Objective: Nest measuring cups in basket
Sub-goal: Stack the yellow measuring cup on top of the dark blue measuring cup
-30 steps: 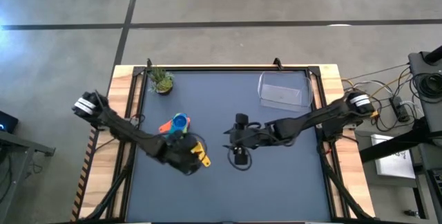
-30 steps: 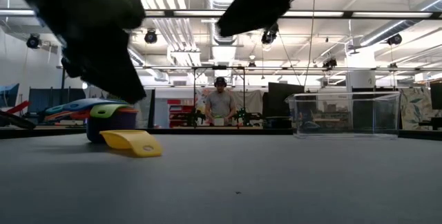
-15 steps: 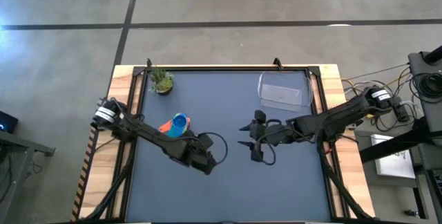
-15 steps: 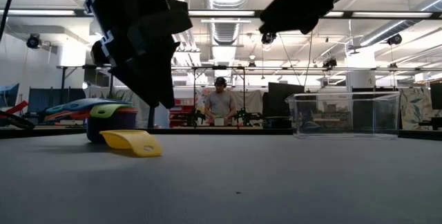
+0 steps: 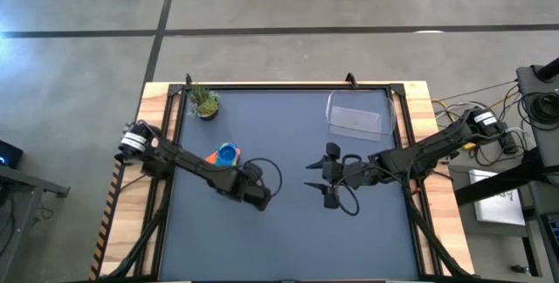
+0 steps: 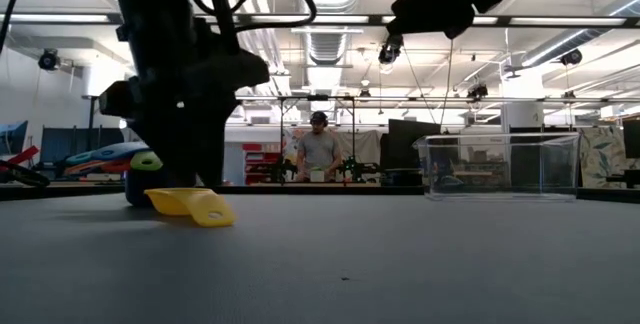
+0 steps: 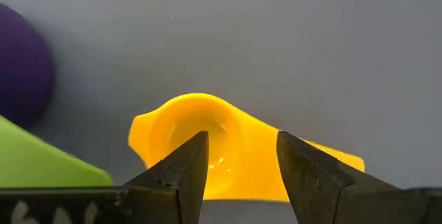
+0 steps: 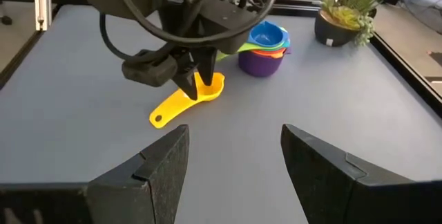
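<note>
The yellow cup (image 7: 228, 124) lies on the table mat, bowl up, with its handle (image 8: 166, 112) toward the near edge. My left gripper (image 7: 238, 141) is open and points down at it. One finger is over the bowl and the other over the handle's root. In the high view the left gripper (image 5: 258, 197) hides the cup. The other cups sit nested in the purple cup (image 8: 261, 63), with the blue one (image 5: 225, 154) on top, just left of the gripper. My right gripper (image 5: 313, 176) is open and empty at mid-table. The clear basket (image 5: 355, 117) stands at the far right. My left gripper comes at the yellow cup from above, with one fingertip (image 7: 195, 148) over the bowl and the other (image 7: 289, 148) by the handle's root. I cannot tell whether they touch the cup. The cup rests flat on the mat.
A small potted plant (image 5: 203, 102) stands in the far left corner. The table has a raised black frame (image 5: 162, 143) along its sides. The dark mat (image 5: 297, 239) is bare toward the near edge. A person (image 6: 319, 149) stands far off in the room behind.
My left gripper has gone a little toward the table's right edge and come down over the yellow cup, which has stayed in place. My right gripper has drawn back toward the table's right edge.
</note>
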Robot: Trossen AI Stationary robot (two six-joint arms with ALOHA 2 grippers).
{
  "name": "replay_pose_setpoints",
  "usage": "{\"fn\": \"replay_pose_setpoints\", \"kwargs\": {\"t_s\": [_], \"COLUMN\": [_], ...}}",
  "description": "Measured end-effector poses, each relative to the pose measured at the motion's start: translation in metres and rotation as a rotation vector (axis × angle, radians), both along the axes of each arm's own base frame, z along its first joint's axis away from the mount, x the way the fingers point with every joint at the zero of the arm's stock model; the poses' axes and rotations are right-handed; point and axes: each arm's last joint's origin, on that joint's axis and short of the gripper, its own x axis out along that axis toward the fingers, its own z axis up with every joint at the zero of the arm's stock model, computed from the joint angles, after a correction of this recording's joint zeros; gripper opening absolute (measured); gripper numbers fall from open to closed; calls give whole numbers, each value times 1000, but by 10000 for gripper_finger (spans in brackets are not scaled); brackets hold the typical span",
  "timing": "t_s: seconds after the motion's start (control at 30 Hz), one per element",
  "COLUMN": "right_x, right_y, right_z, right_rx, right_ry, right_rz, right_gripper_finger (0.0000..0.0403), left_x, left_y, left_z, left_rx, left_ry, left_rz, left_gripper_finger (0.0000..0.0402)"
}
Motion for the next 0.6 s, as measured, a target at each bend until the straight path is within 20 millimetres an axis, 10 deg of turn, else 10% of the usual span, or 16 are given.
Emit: {"fn": "replay_pose_setpoints", "kwargs": {"t_s": [0.6], "right_x": [0], "right_y": [0], "right_z": [0], "right_rx": [-19], "right_ry": [1], "right_rz": [9], "right_gripper_finger": [219], "left_x": [9], "left_y": [19], "left_z": [-3], "left_rx": [-38], "left_ry": [-12], "left_rz": [53], "left_gripper_finger": [154]}}
